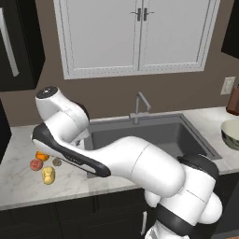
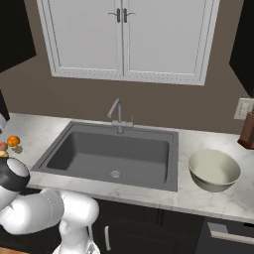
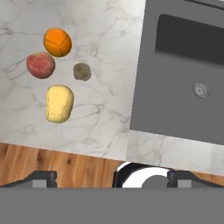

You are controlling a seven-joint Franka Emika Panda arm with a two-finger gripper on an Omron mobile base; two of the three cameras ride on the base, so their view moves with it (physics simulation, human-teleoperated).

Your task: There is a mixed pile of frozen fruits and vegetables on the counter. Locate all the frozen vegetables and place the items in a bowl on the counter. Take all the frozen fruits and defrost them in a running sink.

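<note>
The mixed pile lies on the white marble counter (image 3: 103,111), left of the sink (image 3: 183,74). The fruits are an orange ball (image 3: 57,42) and a reddish-pink ball (image 3: 40,65). Beside them are the vegetables, a pale yellow lumpy piece (image 3: 59,103) and a small grey-brown disc (image 3: 82,71). The same pile shows at the left in the left base view: orange ball (image 1: 42,156), reddish ball (image 1: 36,164), yellow piece (image 1: 48,175), disc (image 1: 57,162). My gripper (image 3: 112,178) hangs open and empty well above the counter's front edge. The beige bowl (image 2: 214,169) sits right of the sink (image 2: 114,151).
A slim silver faucet (image 2: 117,115) stands behind the basin, and no water shows. A round drain (image 3: 201,89) sits in the basin floor. A brown block (image 2: 246,131) stands at the far right by the wall. Wooden floor (image 3: 65,164) lies below the counter edge.
</note>
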